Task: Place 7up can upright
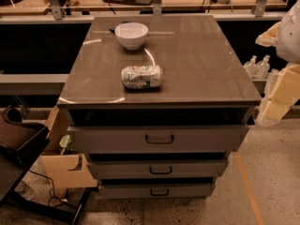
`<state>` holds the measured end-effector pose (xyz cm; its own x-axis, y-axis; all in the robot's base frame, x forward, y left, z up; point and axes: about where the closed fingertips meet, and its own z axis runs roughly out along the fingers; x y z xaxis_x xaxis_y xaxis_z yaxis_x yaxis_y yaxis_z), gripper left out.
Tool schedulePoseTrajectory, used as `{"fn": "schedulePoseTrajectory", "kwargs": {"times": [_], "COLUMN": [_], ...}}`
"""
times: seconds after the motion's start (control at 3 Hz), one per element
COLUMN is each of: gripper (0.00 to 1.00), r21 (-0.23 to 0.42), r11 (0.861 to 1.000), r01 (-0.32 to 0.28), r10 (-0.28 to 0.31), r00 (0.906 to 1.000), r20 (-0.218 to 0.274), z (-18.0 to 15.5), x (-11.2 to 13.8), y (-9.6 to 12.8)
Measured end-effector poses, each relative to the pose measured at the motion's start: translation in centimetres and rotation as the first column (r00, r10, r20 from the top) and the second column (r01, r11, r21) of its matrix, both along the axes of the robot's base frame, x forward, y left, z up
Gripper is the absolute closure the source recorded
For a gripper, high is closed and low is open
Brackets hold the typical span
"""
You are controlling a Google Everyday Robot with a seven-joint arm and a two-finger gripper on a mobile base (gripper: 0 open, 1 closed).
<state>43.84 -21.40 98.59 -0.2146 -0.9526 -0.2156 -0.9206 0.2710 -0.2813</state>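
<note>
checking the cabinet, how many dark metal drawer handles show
3 on the grey drawer cabinet: top handle, middle handle, bottom handle. None look hidden. The gripper hangs at its right.

A white bowl (131,34) is sitting near the far edge of the brown table (206,64), a little left of centre. Below the front edge, three drawers (117,139) are standing slightly pulled out, each showing a dark handle (159,138). Two clear bottles (257,65) are standing beyond the right edge. A cardboard box (65,168) is lying on the floor under the front-left corner. The gripper (274,100) is hanging just off the right edge, near the front-right corner.
</note>
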Motion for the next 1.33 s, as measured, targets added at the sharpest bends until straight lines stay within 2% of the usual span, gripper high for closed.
{"fn": "schedulePoseTrajectory", "kwargs": {"times": [0.33,0.67,1.0,1.33], "gripper": [0.00,0.00,0.00,0.00], "r21": [0.000,-0.013,-0.047,-0.110], "r11": [1.000,0.999,0.991,0.978], "r01": [0.000,-0.046,-0.124,-0.177], "r10": [0.000,0.047,0.128,0.188], "r00": [1.0000,0.9976,0.9870,0.9772], "r20": [0.000,0.050,0.097,0.098], "z": [0.0,1.6,3.2,4.2], "x": [0.0,1.3,4.0,7.1], "y": [0.0,1.2,3.4,6.1]}}
